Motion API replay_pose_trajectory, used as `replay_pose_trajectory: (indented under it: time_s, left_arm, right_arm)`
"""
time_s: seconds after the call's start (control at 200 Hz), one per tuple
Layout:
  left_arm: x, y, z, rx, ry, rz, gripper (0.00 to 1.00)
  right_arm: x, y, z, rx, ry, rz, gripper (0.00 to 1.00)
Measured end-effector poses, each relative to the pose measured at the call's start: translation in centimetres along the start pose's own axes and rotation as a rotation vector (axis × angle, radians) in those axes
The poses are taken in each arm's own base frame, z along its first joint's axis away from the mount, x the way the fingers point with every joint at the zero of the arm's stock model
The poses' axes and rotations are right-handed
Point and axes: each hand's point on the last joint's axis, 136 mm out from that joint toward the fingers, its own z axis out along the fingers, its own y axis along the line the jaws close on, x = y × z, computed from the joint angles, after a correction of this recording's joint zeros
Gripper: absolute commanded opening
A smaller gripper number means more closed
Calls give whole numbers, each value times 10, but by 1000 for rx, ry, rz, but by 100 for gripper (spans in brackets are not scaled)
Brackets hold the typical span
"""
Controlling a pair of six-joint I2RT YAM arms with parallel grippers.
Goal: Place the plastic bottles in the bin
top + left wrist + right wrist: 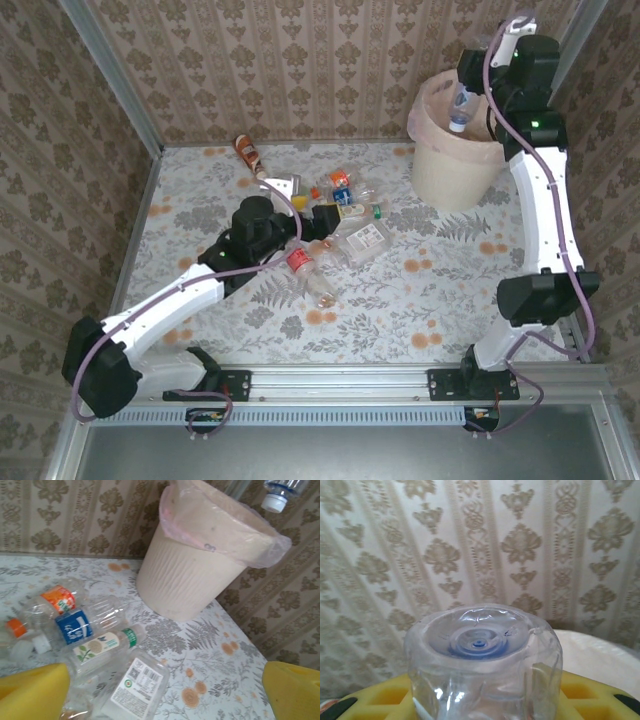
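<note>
R gripper [473, 95] is up at the far-right corner, letting go of a clear bottle [460, 106] w/ a blue label. The bottle hangs cap-down over the bin's mouth. From the left wrist cam its white cap [276, 501] sits just above the bag-lined rim, not inside yet. The right wrist cam looks onto the bottle's underside, w/ yellow fingers [380, 700] opening on either side of it.

The bin [452, 165] stands on the table [200, 190] at far right, near the wall. It's cream & ribbed, w/ a pinkish bag folded over the rim.

L gripper [320, 222] is well above the pile of bottles mid-table, its pads [35, 692] wide apart over a white-label bottle [137, 687] w/ a QR code. Beyond that in the wrist cam lie a green-cap bottle [102, 647], a blue-label bottle [75, 626] & an orange-label bottle [57, 600]. All are on their sides, touching or just beside each other.

The top cam also shows a red-label bottle [298, 260] near the L wrist. A lone bottle [248, 152] w/ a reddish label lies well apart from the pile, by the far wall.
</note>
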Motion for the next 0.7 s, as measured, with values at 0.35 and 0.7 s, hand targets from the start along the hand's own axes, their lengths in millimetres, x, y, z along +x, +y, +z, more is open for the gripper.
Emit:
replay_pose_trajectory:
  time_s: [0.35, 0.7]
  left_arm:
    - [5, 21, -6, -101, -5, -13, 100]
    - [8, 32, -7, -155, -2, -30, 100]
  right_arm:
    - [50, -40, 47, 190, 116, -87, 53]
    - [93, -64, 68, 302, 231, -119, 91]
